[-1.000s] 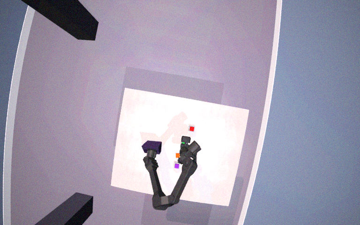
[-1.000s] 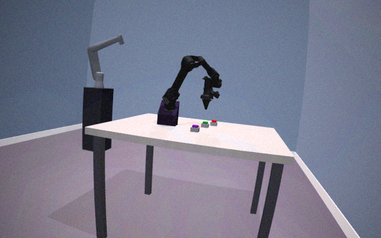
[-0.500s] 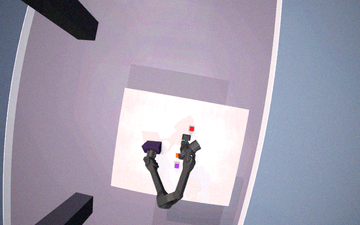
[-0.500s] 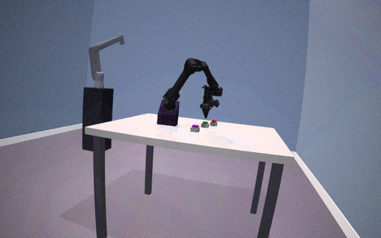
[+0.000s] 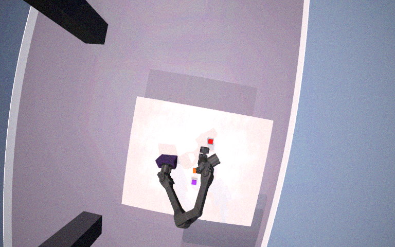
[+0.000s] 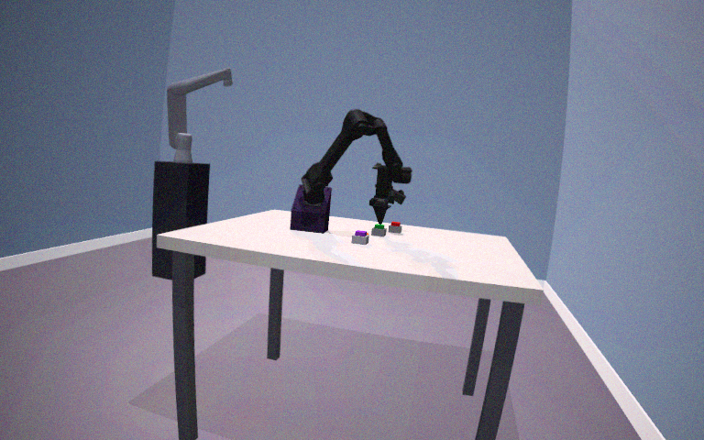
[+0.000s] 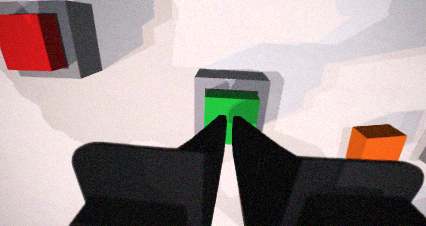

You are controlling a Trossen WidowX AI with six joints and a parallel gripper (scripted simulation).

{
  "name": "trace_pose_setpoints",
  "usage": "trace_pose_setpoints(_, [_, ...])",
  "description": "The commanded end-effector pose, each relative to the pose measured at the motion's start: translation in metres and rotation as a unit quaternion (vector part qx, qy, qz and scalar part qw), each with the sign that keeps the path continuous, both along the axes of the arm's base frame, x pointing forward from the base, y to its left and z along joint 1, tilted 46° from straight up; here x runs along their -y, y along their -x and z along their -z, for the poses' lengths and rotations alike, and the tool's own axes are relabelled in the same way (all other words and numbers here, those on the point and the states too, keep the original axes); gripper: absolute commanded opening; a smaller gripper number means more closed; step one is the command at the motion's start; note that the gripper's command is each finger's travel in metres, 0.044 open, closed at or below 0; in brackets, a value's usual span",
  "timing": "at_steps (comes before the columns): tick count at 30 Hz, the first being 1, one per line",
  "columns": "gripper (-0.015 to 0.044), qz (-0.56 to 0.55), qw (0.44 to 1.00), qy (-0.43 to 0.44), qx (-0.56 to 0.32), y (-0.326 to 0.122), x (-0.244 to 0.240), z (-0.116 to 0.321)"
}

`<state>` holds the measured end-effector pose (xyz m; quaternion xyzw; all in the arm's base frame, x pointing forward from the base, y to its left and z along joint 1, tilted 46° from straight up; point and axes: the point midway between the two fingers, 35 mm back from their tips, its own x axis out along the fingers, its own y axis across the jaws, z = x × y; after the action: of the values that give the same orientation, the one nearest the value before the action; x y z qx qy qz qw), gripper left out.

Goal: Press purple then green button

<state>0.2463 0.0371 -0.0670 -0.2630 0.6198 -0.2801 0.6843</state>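
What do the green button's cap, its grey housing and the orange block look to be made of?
Green button cap: likely hard plastic, flat saturated colour, matte with no glint. Its grey housing: plastic or painted metal, uniform dull grey; the look leaves it open. Orange block: solid matte cube with crisp edges, plastic or painted wood; no grain shows.
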Motion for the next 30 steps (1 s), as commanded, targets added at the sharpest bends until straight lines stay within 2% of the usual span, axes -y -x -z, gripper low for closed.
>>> trace_pose_setpoints(1, [0.0020, -0.004, 1.000, 0.003, -0.003, 0.001, 0.004, 0.004])
trace_pose_setpoints(22, [0.0020, -0.004, 1.000, 0.003, -0.003, 0.001, 0.009, 0.007])
trace_pose_setpoints(29, [0.0020, -0.004, 1.000, 0.002, -0.003, 0.004, -0.016, -0.016])
trace_pose_setpoints(30, [0.0046, -0.004, 1.000, 0.002, -0.003, 0.003, -0.018, -0.016])
